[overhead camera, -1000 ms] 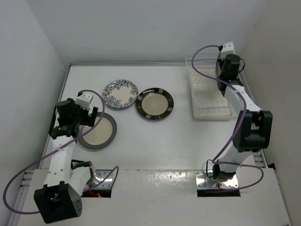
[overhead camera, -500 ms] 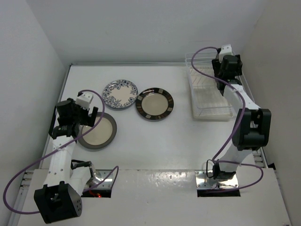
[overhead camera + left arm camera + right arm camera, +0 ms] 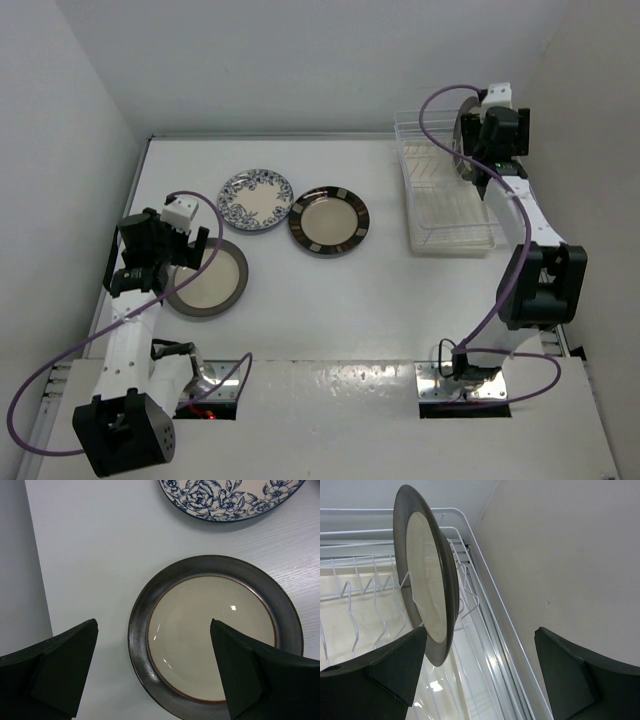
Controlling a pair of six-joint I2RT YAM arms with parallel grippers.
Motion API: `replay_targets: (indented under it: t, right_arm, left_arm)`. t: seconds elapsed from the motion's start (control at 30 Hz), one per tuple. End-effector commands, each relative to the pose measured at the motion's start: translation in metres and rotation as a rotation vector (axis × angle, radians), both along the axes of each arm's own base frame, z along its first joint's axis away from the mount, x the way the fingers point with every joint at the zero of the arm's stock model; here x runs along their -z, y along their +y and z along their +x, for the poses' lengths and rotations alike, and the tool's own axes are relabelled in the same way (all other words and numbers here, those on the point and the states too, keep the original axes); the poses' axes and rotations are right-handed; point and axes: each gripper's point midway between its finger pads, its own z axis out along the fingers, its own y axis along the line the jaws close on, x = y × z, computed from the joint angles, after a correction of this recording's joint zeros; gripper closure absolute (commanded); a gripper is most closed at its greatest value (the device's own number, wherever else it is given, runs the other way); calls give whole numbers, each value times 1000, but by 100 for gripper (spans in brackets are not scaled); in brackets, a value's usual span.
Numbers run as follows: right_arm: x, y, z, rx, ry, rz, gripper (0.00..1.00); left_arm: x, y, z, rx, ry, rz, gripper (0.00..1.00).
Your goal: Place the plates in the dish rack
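**Q: Where are the plates?**
A: One dark-rimmed plate (image 3: 427,580) stands on edge between the wires at the far end of the dish rack (image 3: 450,215). Three lie flat on the table (image 3: 330,300). The plain dark-rimmed plate (image 3: 190,630) is at the near left. The floral plate (image 3: 255,200) and the checked-rim plate (image 3: 329,221) lie farther in, toward the middle.

**Q: What state are the claws in?**
A: The right claw (image 3: 480,670) is released and grips nothing, with its jaws spread just beside the racked plate. You cannot tell whether one finger brushes the rim. The left claw (image 3: 152,645) is spread wide and empty.

**Q: What does the coming move turn on?**
A: The plain plate lies flat directly beneath the left claw, with its left rim between the two fingers. It is round, so no long axis governs your approach, and you would probably take it by the rim. The left arm is clearly the nearer one. The rack sits well apart, at the far right.
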Motion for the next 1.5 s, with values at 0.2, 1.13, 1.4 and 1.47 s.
replay_targets:
  t: [0.2, 1.13, 1.4, 1.47]
  right_arm:
    - [-50, 56, -48, -263, -30, 179, 12]
    - [23, 45, -156, -31, -58, 598, 35]
    - [8, 191, -133, -428, 163, 736, 22]
    - [25, 238, -131, -506, 212, 776, 22]
  left_arm:
    - [-13, 1, 0, 4, -51, 6, 0]
    - [-9, -11, -8, 33, -59, -2, 0]
    - [-9, -12, 3, -47, 143, -98, 1]
    - [-6, -13, 11, -44, 305, -121, 4]
